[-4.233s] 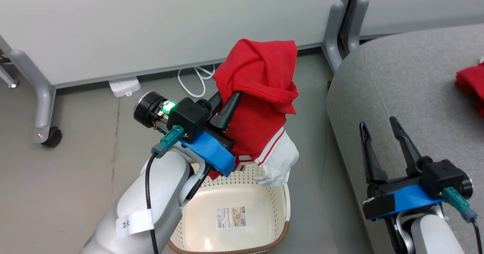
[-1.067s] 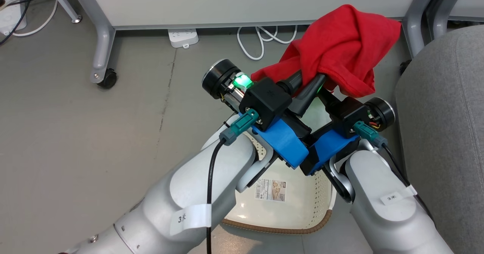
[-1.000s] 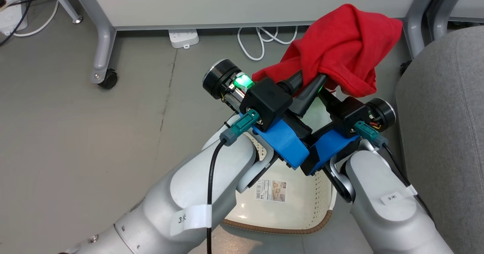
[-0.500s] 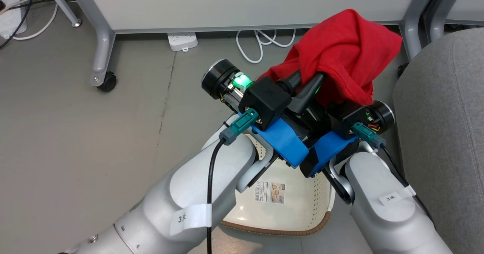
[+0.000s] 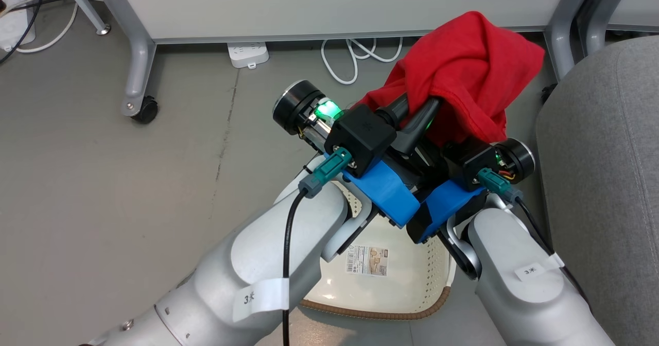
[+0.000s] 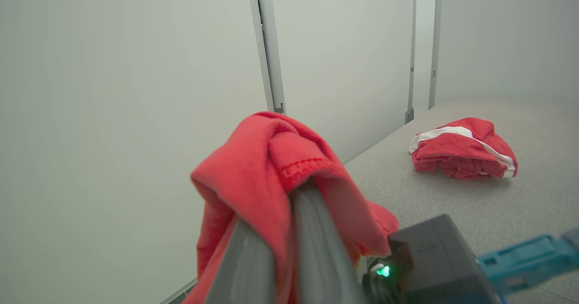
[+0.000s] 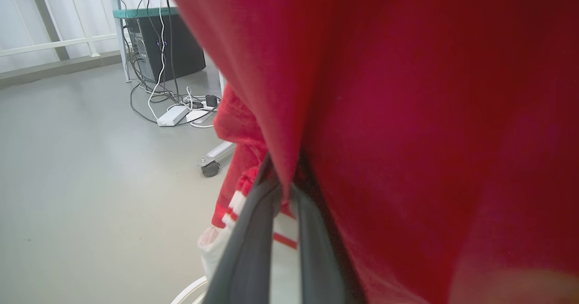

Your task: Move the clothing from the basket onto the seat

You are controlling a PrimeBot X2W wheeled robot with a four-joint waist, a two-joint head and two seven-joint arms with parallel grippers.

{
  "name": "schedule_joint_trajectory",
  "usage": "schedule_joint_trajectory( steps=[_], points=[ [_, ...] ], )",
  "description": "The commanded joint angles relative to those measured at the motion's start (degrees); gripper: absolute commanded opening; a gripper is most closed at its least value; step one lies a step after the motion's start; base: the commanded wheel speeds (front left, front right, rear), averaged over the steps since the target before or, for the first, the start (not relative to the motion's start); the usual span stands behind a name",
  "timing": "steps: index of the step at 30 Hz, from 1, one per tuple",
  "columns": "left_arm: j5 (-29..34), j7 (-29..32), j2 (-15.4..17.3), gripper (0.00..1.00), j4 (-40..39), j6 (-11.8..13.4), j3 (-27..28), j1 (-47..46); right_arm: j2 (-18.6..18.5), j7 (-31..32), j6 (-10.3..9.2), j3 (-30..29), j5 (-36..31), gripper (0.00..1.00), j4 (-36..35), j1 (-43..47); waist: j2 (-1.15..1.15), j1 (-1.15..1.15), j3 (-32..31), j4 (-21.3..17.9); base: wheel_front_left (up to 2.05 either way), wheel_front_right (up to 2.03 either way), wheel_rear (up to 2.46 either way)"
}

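Head view: the left gripper [image 5: 416, 114] and right gripper [image 5: 445, 142] both pinch the red garment [image 5: 463, 63] above the basket [image 5: 391, 305]. The seat [image 5: 602, 155] lies to the robot's right, nearer the right arm.

Left wrist view: a second garment [image 6: 461, 148] (white-striped) already rests there.

Right wrist view: fingers [image 7: 253, 231] nip a fold.

A second earlier, the right gripper's body already sat against the cloth, as it does now.
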Motion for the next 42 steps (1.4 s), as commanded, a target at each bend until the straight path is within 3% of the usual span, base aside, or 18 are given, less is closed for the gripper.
schedule_joint_trajectory(
  steps=[1, 5, 6, 30, 42],
  points=[
    [0.1, -0.3, -0.1, 0.00, -0.2, 0.2, 0.4, -0.6, 0.0, 0.0, 0.01, 0.2, 0.1, 0.00, 0.3, 0.0, 0.00, 0.00, 0.0, 0.0, 0.00, 0.00, 0.00],
    [0.3, -0.3, -0.1, 0.00, -0.3, 0.5, 0.8, -0.7, 0.0, 0.0, 0.01, 0.4, 0.1, 0.00, 0.2, 0.0, 0.00, 0.00, 0.0, -0.1, 0.00, 0.00, 0.00],
    [0.6, -0.3, -0.1, 1.00, -0.4, 0.6, 0.8, -0.7, 0.0, 0.0, 0.01, 0.4, 0.1, 0.00, 0.2, 0.0, 0.00, 0.00, 0.0, -0.1, 0.00, 0.00, 0.00],
    [1.8, -0.3, -0.1, 1.00, 0.9, 0.6, 1.3, 0.1, 0.0, 0.0, 0.01, 1.0, 1.1, 0.00, -0.5, -0.5, 0.00, 0.00, 0.5, -0.8, 0.00, 0.00, 0.00],
    [2.8, -0.3, -0.1, 1.00, 2.5, 0.2, 2.7, 0.5, 0.0, 0.0, 0.01, 0.2, 0.9, 0.00, -1.1, -0.9, 0.00, 0.00, 1.3, -3.0, 0.00, 0.00, 0.00]
  ],
)
